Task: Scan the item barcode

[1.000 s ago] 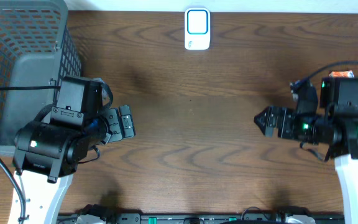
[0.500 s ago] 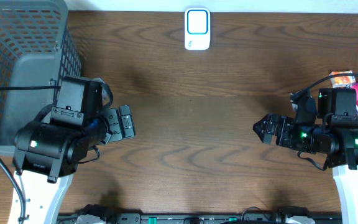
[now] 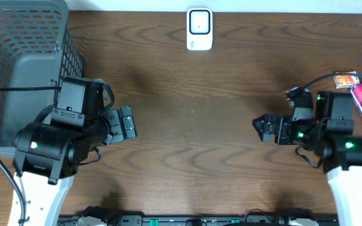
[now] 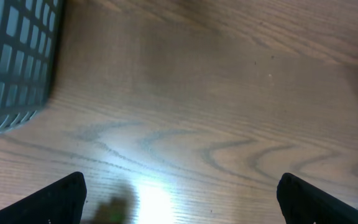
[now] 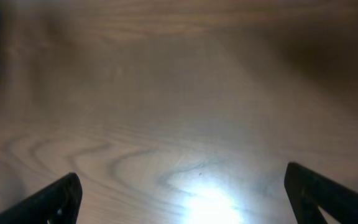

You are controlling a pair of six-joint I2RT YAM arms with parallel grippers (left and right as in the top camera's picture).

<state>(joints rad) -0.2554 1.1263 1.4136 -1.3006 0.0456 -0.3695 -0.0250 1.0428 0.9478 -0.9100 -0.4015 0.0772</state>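
Jaws left: wide apart above table (image 4: 197, 93) | jaws right: likewise

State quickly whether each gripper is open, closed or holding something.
Left gripper: open, holding nothing.
Right gripper: open, holding nothing.
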